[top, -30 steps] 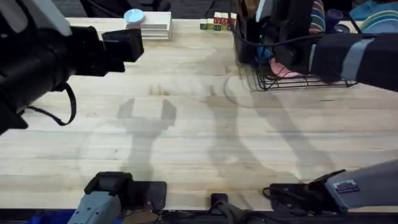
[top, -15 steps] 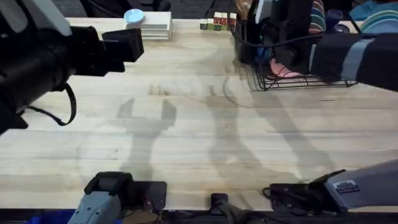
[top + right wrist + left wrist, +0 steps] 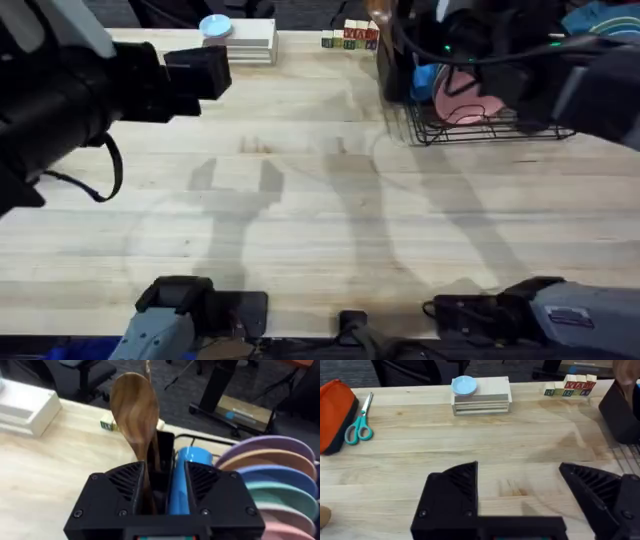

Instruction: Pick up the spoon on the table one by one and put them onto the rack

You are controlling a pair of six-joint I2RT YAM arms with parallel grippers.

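Lowering the spoon (image 3: 134, 410) straight into the rack's (image 3: 480, 128) black caddy (image 3: 165, 447) mattered — right gripper (image 3: 163, 487) jaws have let go of its handle; left gripper (image 3: 520, 495) jaws gape empty.

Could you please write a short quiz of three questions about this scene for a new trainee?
1. True or false: the left gripper is open and holds nothing.
2. What has the right gripper just let go of?
3. Which lies beside the orange pouch: A) the scissors, B) the letter blocks?

Key: 1. True. 2. The spoon, bowl up, handle in the rack caddy. 3. A.
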